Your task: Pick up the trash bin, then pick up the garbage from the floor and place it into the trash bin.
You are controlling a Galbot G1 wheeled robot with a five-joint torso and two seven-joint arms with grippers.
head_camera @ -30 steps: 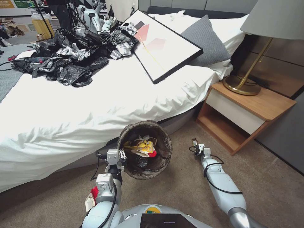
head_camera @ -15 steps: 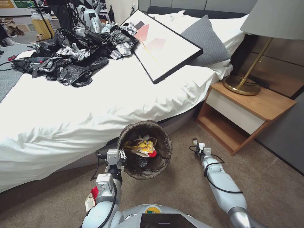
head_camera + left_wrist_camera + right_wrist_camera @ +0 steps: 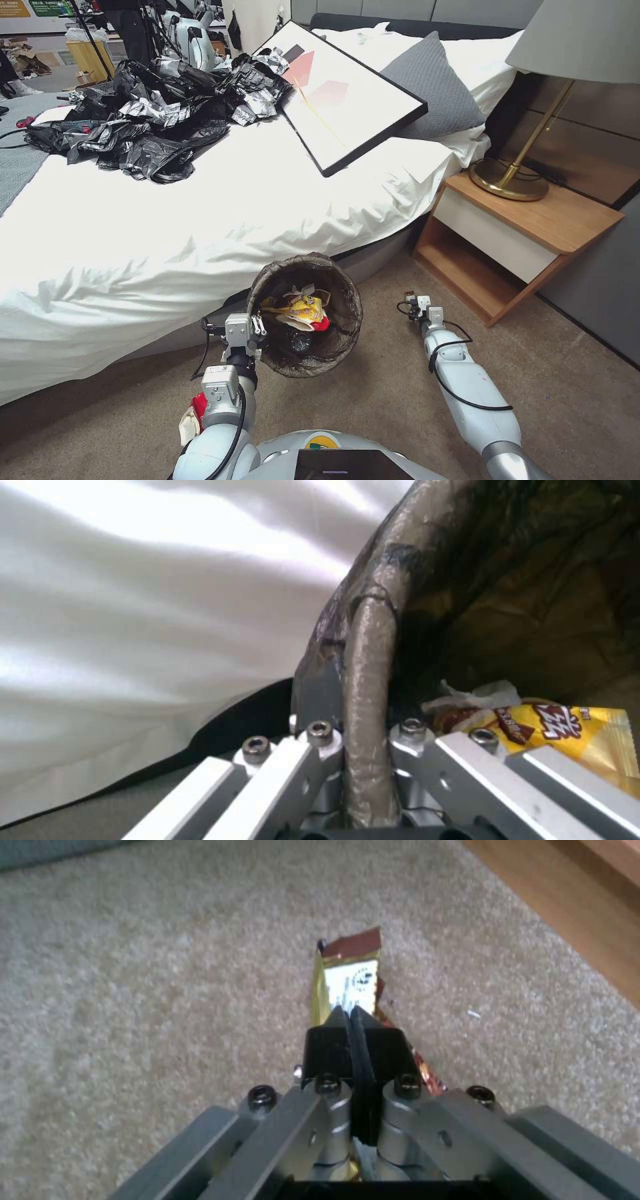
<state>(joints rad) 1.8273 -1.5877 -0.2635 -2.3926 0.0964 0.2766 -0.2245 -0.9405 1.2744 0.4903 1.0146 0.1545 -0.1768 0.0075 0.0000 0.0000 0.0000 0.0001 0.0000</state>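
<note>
A: Entry, progress check. Where is the trash bin (image 3: 305,315)?

B: Off the floor, held beside the bed (image 3: 167,227). The left gripper (image 3: 360,760) is clamped on its rim, one finger inside and one outside, pinching the dark liner bag (image 3: 373,645). So the first step, picking up the bin, reads as done.

A: Contents?

B: A yellow snack packet (image 3: 305,308), a white tissue wad (image 3: 477,696), something red, and a dark round item deeper down that I cannot identify. Several pieces of garbage are in already.

A: And the right side?

B: The right gripper (image 3: 350,1015) is to the right of the bin, low over the carpet (image 3: 373,400), between the bin and the nightstand (image 3: 527,233). Its jaws are closed and empty above a small gold-and-brown wrapper (image 3: 350,975), which sticks out beyond the fingertips. Whether the wrapper touches the carpet I cannot tell.

A: What is left?

B: My judgement: that wrapper needs picking up, carrying over to the bin's mouth and letting go. A red and white piece of litter also shows on the carpet beside the left arm. The black and silver sheeting (image 3: 147,120) sits far off on the bed, beyond the bin, beside a framed picture (image 3: 347,93); not floor garbage.

A: Status?

B: Late stage.
</note>
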